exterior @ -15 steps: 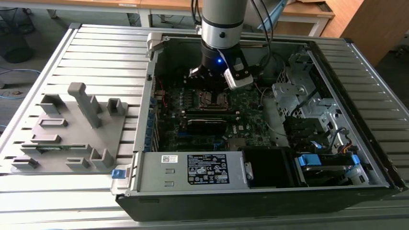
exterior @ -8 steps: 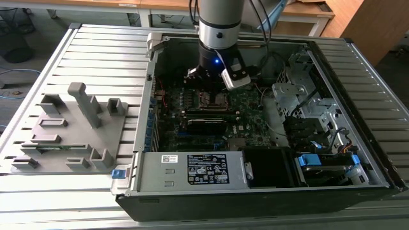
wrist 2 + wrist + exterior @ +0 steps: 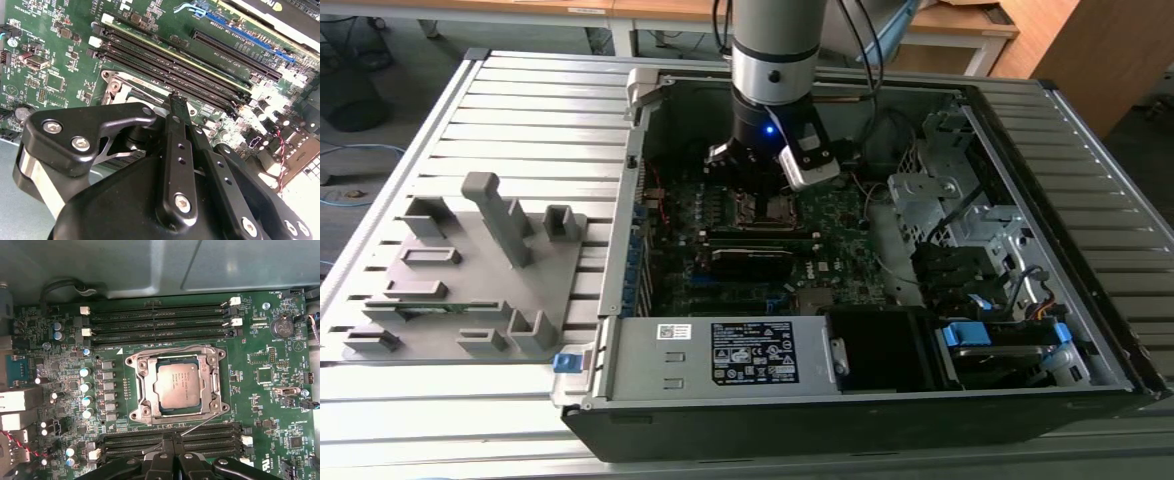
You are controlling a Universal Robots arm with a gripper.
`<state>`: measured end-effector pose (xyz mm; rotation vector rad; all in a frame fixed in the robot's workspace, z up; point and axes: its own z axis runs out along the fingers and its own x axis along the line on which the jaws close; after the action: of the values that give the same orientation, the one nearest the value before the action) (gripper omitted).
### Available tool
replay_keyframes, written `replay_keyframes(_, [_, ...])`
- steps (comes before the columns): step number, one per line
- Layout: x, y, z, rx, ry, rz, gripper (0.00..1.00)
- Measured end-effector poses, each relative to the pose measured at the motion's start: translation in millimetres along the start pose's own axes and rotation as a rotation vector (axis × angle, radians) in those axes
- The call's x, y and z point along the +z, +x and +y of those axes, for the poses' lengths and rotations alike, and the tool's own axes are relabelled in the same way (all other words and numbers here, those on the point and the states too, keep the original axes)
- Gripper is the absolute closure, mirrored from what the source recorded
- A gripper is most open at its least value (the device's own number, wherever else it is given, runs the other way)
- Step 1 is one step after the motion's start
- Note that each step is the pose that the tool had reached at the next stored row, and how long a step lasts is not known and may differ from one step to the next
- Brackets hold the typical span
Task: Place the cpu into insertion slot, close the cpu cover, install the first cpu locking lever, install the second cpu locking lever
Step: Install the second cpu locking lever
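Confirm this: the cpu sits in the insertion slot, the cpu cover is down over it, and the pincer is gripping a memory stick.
Not quite. The cpu does sit in the insertion slot with the cpu cover down over it, but the pincer is closed on nothing; in the first wrist view its tips meet above the memory slots, beside a thin locking lever.

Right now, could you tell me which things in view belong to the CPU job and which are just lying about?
Job: cpu, seated in the insertion slot; cpu cover down around it; gripper nearby.
Lying about: grey fixture plate, memory slots, power supply.
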<state>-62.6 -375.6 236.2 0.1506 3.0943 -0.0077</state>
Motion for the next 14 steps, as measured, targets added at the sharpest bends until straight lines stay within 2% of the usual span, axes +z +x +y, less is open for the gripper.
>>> replay_keyframes(6, [1.6,3.1,-0.3,0.000,-0.0002,-0.0005,0.90])
replay_keyframes(14, [2.2,3.6,-0.3,0.000,0.0000,-0.0005,0.90])
